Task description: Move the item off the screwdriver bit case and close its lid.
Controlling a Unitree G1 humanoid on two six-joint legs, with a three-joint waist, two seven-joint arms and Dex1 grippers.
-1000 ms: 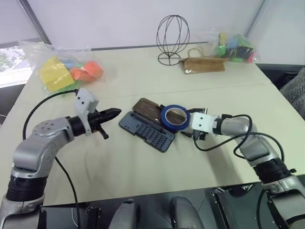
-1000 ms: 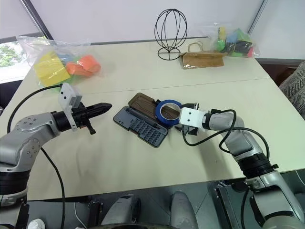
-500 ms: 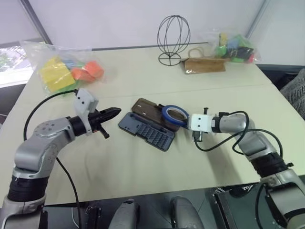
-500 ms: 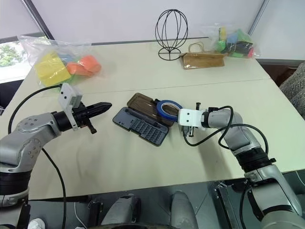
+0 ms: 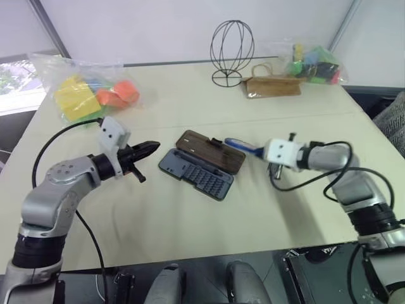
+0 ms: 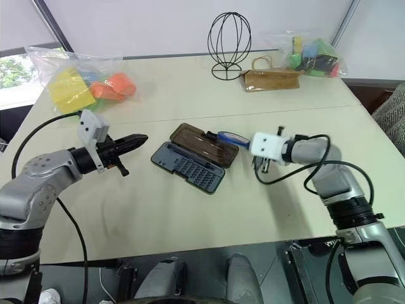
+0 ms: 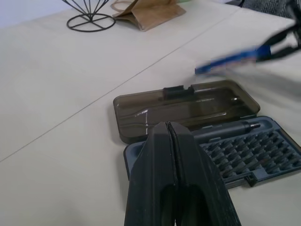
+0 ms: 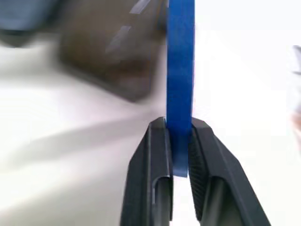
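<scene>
You have the first half of the job nearly in hand: the right gripper (image 8: 178, 141) is clamped on the rim of the roll of blue tape (image 8: 180, 70), holding it edge-on between its two fingers, and in the head views the tape hangs in the air just past the right end of the screwdriver bit case (image 6: 196, 158), no longer resting on it. The tape has not been put down, so you need a bare patch of the table (image 6: 190, 221) well apart from the case to set it on before you let go. The second half is untouched: the lid (image 6: 205, 144) lies flat and wide open on the far side of the grey-blue bit tray (image 6: 188, 167), with the bits and the driver handle showing. The left gripper (image 5: 147, 151) hangs with its fingers pressed together and nothing between them, pointing at the left end of the case but apart from it. My judgement is that you are roughly halfway: place the tape aside, then swing the lid over the tray and press until the latch tab catches.
</scene>
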